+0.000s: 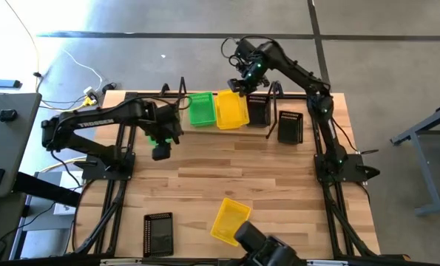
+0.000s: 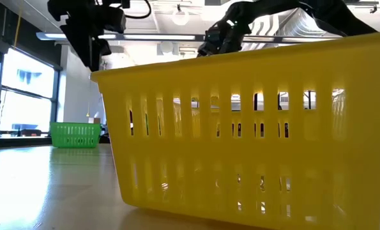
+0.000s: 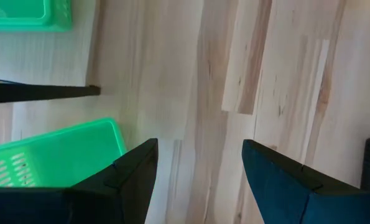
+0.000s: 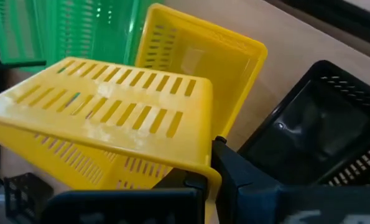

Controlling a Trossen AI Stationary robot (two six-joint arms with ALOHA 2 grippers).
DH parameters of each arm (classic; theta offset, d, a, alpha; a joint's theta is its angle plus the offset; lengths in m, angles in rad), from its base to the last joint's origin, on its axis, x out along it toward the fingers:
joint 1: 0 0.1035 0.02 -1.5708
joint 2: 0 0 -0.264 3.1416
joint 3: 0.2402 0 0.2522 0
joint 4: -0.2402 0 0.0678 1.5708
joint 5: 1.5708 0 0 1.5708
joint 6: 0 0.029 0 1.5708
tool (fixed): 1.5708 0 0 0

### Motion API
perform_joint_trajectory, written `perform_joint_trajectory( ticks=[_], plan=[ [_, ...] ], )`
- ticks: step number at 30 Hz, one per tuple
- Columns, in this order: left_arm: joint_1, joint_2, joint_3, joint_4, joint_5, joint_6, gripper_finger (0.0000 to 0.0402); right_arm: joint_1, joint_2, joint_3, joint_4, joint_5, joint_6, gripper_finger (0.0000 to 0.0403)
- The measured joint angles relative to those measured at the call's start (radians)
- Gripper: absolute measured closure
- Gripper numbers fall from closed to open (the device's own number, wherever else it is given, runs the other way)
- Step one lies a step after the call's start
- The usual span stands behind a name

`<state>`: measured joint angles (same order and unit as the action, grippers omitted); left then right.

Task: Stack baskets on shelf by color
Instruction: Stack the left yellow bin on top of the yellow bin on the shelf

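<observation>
On my slatted wooden tabletop, right fingers clench a tilted yellow basket over the far-edge shelf; left fingers released.

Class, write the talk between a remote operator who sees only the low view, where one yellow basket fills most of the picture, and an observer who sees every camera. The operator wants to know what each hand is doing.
Operator: This near yellow basket blocks my view. What is the right hand doing?
Observer: The right hand is shut on the rim of a tilted yellow basket, held over another yellow basket next to a black basket.
Operator: And the left hand?
Observer: The left hand is open and empty above the table, with a green basket close beside it.
</observation>
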<state>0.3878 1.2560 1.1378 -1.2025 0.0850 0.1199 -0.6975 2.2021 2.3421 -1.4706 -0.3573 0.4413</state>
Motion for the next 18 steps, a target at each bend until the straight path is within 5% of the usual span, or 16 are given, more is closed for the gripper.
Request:
perform_joint_trajectory(
  ticks=[18],
  plan=[
    [0.0, -0.018, 0.0, -0.003, -0.002, -0.012, 0.0177, 0.017, 0.044, 0.0, 0.036, 0.026, 0.11, 0.0403]
  ],
)
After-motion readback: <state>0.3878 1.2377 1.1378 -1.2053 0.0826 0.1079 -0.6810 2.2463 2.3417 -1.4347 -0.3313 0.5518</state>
